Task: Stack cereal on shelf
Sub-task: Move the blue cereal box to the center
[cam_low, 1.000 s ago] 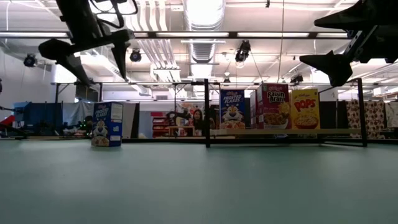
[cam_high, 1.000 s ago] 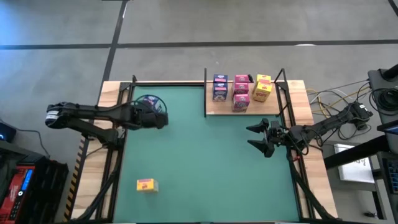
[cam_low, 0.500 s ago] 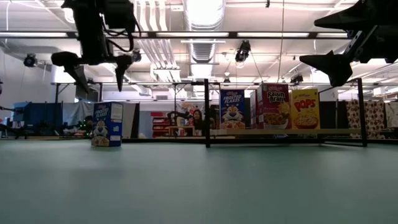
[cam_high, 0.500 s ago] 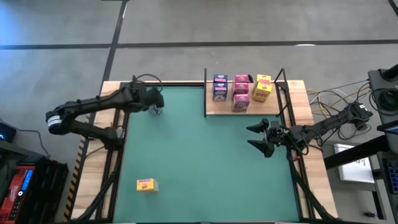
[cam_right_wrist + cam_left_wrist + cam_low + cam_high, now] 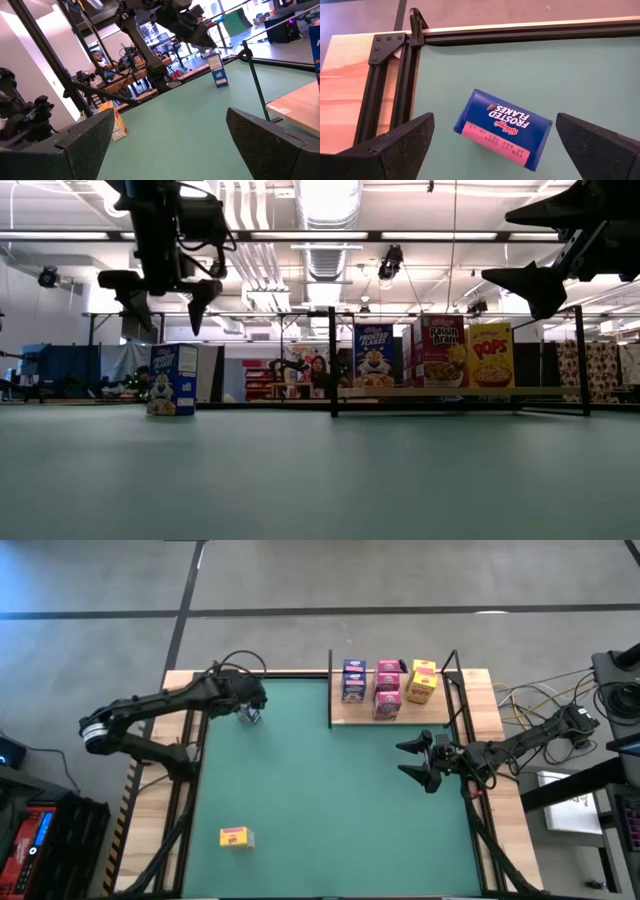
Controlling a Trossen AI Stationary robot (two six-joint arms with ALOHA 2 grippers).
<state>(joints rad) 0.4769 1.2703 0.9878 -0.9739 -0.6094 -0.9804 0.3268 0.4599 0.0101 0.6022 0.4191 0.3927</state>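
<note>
A blue cereal box (image 5: 502, 129) stands upright near the far left corner of the green tabletop (image 5: 330, 790). The left gripper (image 5: 160, 292) hangs just above it, fingers wide apart. The right gripper (image 5: 415, 762) waits open beside the shelf (image 5: 440, 710).

Your green worktop (image 5: 330, 790) carries a blue Frosted Flakes box (image 5: 249, 714) beneath the left gripper (image 5: 250, 705), a yellow box (image 5: 236, 837), and the shelf (image 5: 440, 710) holding four boxes beyond the right gripper (image 5: 412, 762).

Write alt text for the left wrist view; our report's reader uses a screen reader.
A blue Frosted Flakes cereal box stands on the green table mat, between and beyond the left gripper's two open dark fingers. A black metal frame edges the mat.
</note>
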